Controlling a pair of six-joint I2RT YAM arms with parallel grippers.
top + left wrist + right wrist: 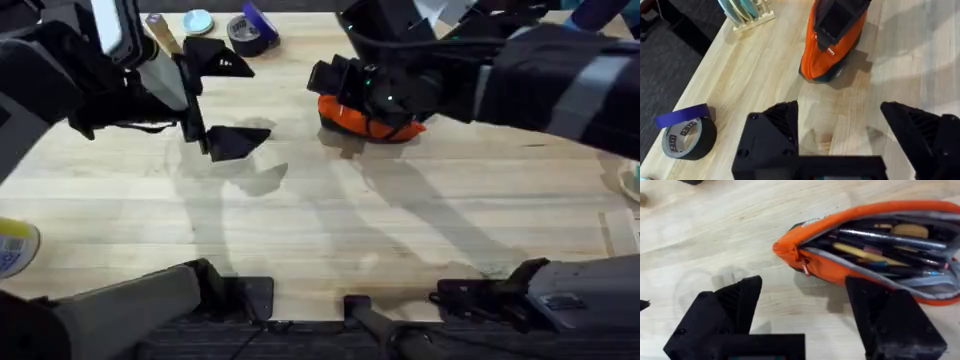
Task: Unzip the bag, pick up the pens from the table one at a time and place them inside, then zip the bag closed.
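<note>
Overhead, the left gripper (225, 105) hangs above the table (330, 230) toward its far left, its two black fingers spread wide with nothing between them, and its shadow lies on the wood just beneath. The right gripper (340, 85) reaches in from the right side to the far middle of the table and sits right over the bag (370, 125), hiding most of it; in the right wrist view its fingers (730, 305) stand well apart and empty, hovering just beside the bag (875, 255) without touching it. That view shows the bag standing on its base with the zipper open along its length and the orange mouth gaping; inside lie several pens (890, 240), dark and silvery ones and a yellow one, packed side by side. A small zipper pull (804, 269) hangs at the closed end of the bag. From the left wrist view, the left gripper (840, 135) faces the bag (832, 45) end-on across bare wood, with the right arm's black gripper over the bag's top. A roll of black tape (687, 137) with a blue strip lies near the table edge, and a wooden rack of discs (747, 12) stands farther along that edge.
</note>
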